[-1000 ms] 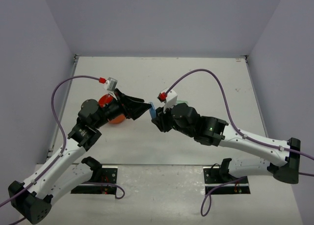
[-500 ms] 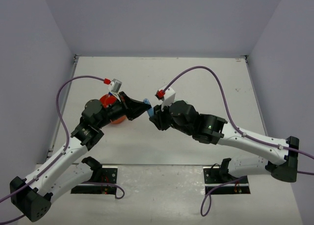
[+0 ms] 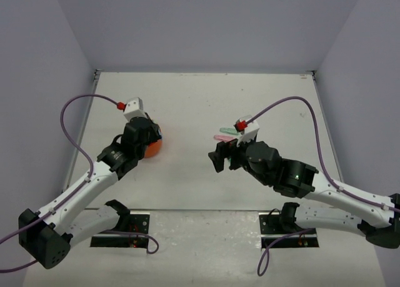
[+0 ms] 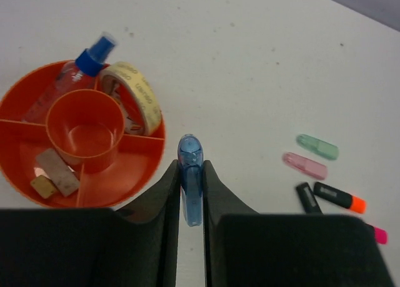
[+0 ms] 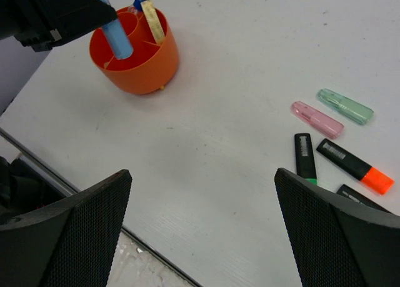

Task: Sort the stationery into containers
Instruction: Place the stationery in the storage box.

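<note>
My left gripper is shut on a translucent blue bar, held upright just above the near rim of the round orange tub. The right wrist view shows the same blue bar over the tub. The tub holds a blue-capped bottle, a yellow tape ring and tan cubes. My right gripper stands wide open with nothing in it. A green bar, a pink bar and black highlighters lie on the table to its right.
From above, the tub is mostly hidden under the left wrist. The green bar and pink bar lie just beyond the right gripper. The table's near edge runs below the right fingers.
The blue bar passed from my right gripper to my left. The right jaws opened and drew back to the right. The left arm carried the bar leftwards to the tub.
</note>
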Tool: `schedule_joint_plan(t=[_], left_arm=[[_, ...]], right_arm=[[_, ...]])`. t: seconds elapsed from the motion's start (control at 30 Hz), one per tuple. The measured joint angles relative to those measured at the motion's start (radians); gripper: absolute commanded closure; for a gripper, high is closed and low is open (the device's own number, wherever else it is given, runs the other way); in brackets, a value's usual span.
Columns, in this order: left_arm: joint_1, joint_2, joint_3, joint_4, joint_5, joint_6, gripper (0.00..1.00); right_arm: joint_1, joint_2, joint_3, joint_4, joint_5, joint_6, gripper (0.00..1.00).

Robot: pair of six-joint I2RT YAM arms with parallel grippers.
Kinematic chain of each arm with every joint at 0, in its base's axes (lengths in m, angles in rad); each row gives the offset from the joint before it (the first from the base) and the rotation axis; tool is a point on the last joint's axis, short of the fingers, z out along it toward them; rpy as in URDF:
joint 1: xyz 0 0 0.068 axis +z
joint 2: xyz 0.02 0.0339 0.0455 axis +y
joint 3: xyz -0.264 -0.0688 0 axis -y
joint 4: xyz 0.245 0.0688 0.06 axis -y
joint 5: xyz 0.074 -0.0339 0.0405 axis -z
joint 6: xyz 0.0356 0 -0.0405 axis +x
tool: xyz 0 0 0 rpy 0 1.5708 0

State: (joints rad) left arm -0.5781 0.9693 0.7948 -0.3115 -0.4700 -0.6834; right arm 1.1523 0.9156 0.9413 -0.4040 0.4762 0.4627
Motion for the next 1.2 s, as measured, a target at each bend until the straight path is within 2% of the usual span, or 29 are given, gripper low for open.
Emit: schedule_joint_plan(t=[0.27, 0.6, 0.63, 0.8, 0.97, 1.0, 1.2], left_arm=[[0.000, 0.121, -0.001, -0.001, -0.205, 0.042, 1.00], [0.001, 0.127, -0.094, 0.011, -0.327, 0.034, 1.00], [0.001, 0.127, -0.108, 0.015, -0.334, 0.029, 0.96], [0.001, 0.119, -0.163, 0.043, -0.346, 0.009, 0.63], [0.002, 0.089, -0.190, 0.061, -0.344, -0.007, 0.47], [0.002, 0.083, -0.190, 0.064, -0.343, -0.008, 0.41], [0.002, 0.012, -0.189, 0.049, -0.313, -0.013, 0.18]], right_arm=[[-0.007, -0.066, -0.096, -0.013, 0.031, 0.036, 0.01], [-0.007, -0.118, -0.157, -0.039, 0.037, 0.042, 0.01], [-0.007, -0.121, -0.158, -0.039, 0.039, 0.042, 0.01], [-0.007, -0.126, -0.160, -0.041, 0.039, 0.043, 0.01], [-0.009, -0.124, -0.160, -0.045, 0.039, 0.043, 0.01], [-0.009, -0.124, -0.160, -0.046, 0.039, 0.044, 0.01], [-0.068, -0.065, -0.159, -0.046, 0.019, 0.064, 0.01]])
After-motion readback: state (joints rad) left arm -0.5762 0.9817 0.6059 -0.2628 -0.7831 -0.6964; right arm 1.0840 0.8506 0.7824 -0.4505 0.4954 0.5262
